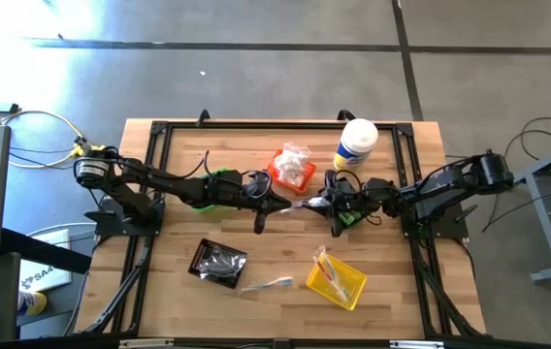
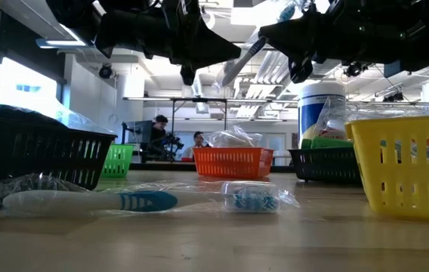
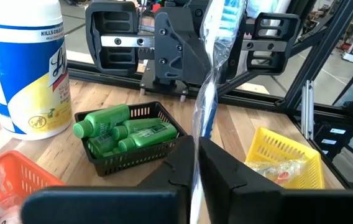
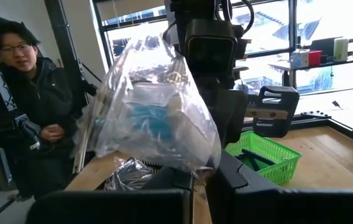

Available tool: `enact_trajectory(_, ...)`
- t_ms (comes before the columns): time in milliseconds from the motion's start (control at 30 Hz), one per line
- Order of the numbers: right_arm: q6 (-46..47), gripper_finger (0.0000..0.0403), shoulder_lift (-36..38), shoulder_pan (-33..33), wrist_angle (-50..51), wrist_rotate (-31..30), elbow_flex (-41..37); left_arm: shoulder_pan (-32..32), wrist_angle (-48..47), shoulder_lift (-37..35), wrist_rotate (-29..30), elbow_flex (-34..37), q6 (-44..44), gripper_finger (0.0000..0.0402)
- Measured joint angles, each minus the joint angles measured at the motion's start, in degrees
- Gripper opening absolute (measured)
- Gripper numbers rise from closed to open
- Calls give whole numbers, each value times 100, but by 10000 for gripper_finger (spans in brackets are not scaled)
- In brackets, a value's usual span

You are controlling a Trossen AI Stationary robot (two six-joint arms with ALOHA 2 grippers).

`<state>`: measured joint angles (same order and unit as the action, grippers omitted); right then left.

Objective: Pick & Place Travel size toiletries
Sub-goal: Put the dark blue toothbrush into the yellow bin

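A clear-wrapped toothbrush with blue bristles hangs in the air above the table's middle. It spans the gap between my left gripper and my right gripper, and both are shut on it. In the low view the toothbrush slants high over the table. A second wrapped toothbrush lies flat on the wood near the front edge. Green mini bottles lie in a black bin under my right gripper. My left gripper pinches the wrapped toothbrush at its handle end between the two fingers, coming level from the table's left. The toothbrush is lifted clear and runs away from the fingers toward the other gripper. My right gripper pinches the clear wrapper at the brush-head end, coming from the table's right. The loose wrapper billows in front of the fingers, with the blue bristles inside it.
An orange bin of white packets and a yellow-labelled canister stand behind the grippers. A green bin sits under the left arm. A black bin and a yellow bin stand near the front. A person is beyond the table.
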<state>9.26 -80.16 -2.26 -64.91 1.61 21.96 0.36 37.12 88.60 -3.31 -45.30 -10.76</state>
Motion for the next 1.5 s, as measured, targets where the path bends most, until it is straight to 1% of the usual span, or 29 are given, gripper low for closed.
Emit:
enact_trajectory(233, -25, 8, 0, 0, 15, 2, 0, 2, -1, 0, -8, 0, 0, 81)
enact_trajectory(333, -26, 8, 22, 0, 121, 1, 0, 2, -92, -95, -120, -1, 1, 99)
enact_trajectory(500, -29, 8, 325, 0, 525, -57, 0, 4, -541, -425, -154, -8, 2, 106)
enact_trajectory(700, 5, 8, 1005, 0, 1373, -214, 0, 4, -1073, -907, -155, -7, 138, 106)
enact_trajectory(800, 539, 8, 1417, -27, 1895, -35, -2, 4, -1305, -1090, -160, -9, 151, 106)
enact_trajectory(933, 1412, 8, 1963, -186, 2568, 623, -2, 2, -1526, -1167, -169, -7, 133, 106)
enact_trajectory(1067, 2209, 8, 2379, -367, 3315, 1155, -2, 2, -1659, -1163, -168, -7, 133, 106)
enact_trajectory(1167, 2698, 8, 2564, -552, 3712, 1531, -2, 2, -1942, -1163, -166, -4, 131, 106)
enact_trajectory(1233, 2937, 8, 2639, -699, 3953, 1640, -2, 2, -1978, -1163, -166, -4, 133, 106)
enact_trajectory(1400, 3463, 10, 2671, -1111, 4558, 1676, 0, 2, -2006, -1163, -164, -4, 131, 106)
enact_trajectory(1500, 3651, 11, 2671, -1347, 5048, 1535, 0, 2, -2035, -1163, -153, -4, 131, 106)
